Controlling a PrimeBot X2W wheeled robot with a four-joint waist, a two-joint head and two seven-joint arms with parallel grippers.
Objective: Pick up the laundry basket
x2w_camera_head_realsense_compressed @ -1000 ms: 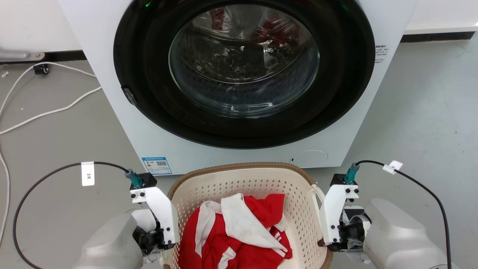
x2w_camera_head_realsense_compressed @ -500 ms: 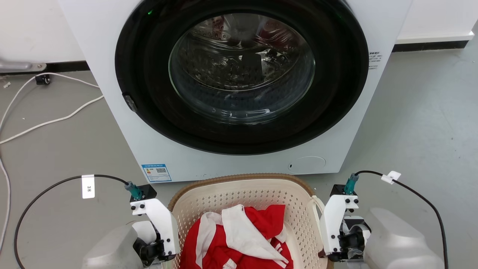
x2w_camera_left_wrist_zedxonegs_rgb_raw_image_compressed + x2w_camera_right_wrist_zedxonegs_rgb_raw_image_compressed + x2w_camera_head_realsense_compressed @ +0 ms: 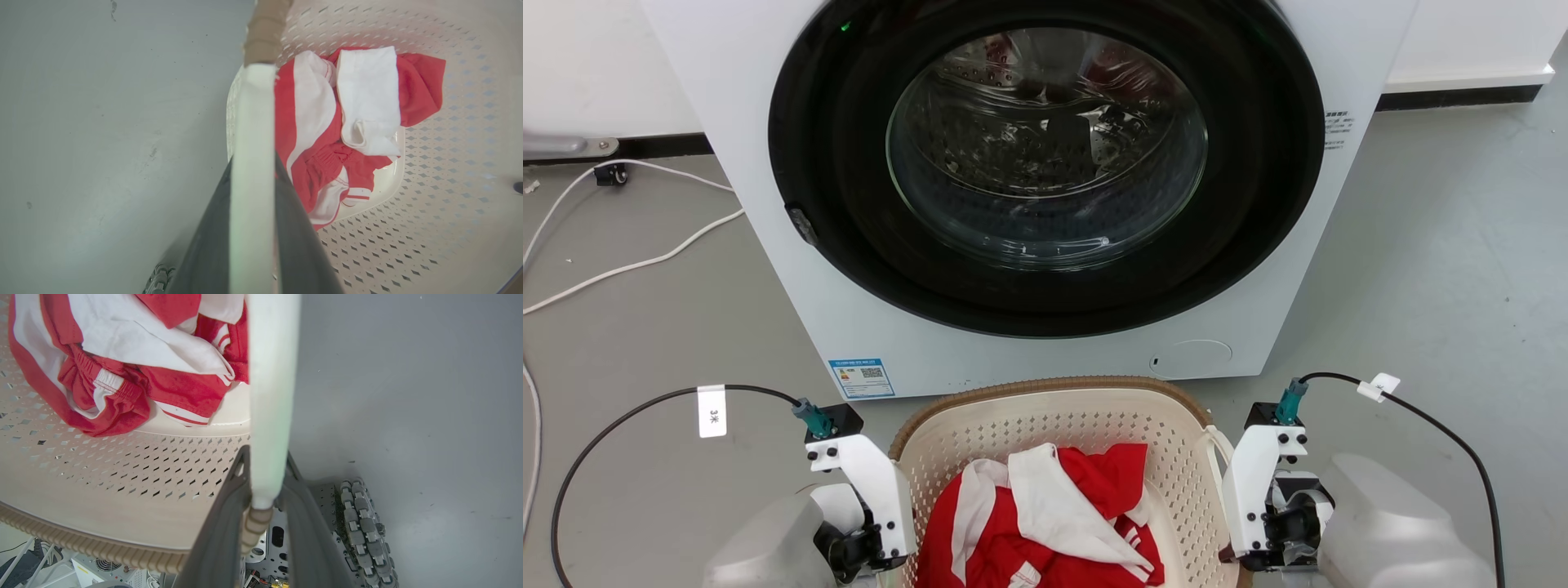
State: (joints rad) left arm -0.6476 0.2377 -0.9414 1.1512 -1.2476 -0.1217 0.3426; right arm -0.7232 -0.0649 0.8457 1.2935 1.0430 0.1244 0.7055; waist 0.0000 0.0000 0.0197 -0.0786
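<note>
As left gripper (image 3: 253, 159) and right gripper (image 3: 266, 453) pinch its white handles (image 3: 251, 114), we hold the cream, brown-rimmed laundry basket (image 3: 1054, 416) before the washer (image 3: 1013, 359).

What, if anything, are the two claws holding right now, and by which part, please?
The laundry basket: the left claw is shut on its left white loop handle, the right claw on its right loop handle.

Grey floor (image 3: 1421, 245): white washer (image 3: 1013, 359) standing, white cable (image 3: 637, 263) lying left.
</note>
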